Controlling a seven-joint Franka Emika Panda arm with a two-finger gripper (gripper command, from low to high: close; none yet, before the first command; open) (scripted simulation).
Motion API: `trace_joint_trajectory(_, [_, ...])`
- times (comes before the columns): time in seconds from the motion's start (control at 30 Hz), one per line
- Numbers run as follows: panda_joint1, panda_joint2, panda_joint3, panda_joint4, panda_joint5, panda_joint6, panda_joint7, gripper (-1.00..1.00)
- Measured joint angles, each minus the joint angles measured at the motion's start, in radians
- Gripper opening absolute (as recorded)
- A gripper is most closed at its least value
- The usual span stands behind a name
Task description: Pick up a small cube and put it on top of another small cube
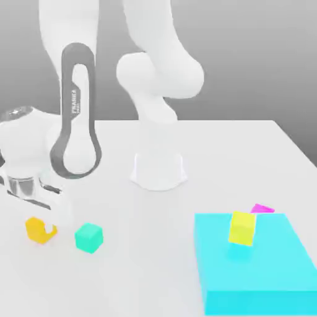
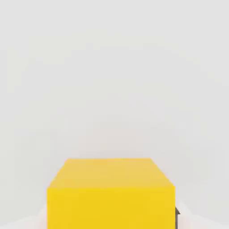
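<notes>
You are closing your end effector (image 1: 49, 218) on the one orange-yellow cube (image 1: 36, 230), gripping it at its sides, over the counter (image 1: 148, 272) toward its edge at the exterior view's left. One teal-green cube (image 1: 89, 238) is sitting just beside it, apart from it, on the side toward the exterior view's right. You are looking at no container holding anything; one wide cyan slab (image 1: 254, 266) is lying near the counter's front corner at the exterior view's right, and it is carrying one lemon-yellow block (image 1: 242, 228) near its far edge. One magenta piece (image 1: 263, 209) is showing partly behind the slab. You are counting two cubes, one block, one slab and one magenta piece.
</notes>
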Motion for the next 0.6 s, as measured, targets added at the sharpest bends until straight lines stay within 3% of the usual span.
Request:
trace_joint_trajectory(0.1, [0.037, -0.112, -0.047, -0.032, -0.131, -0.073, 0.082, -1.00])
trace_joint_trajectory(0.33, [0.133, -0.371, 0.048, -0.166, -0.327, -0.188, 0.049, -1.00])
trace_joint_trajectory(0.47, [0.166, -0.324, 0.064, -0.187, -0.317, -0.120, 0.007, -1.00])
trace_joint_trajectory(0.6, [0.175, -0.183, 0.087, -0.181, -0.215, 0.012, -0.066, -1.00])
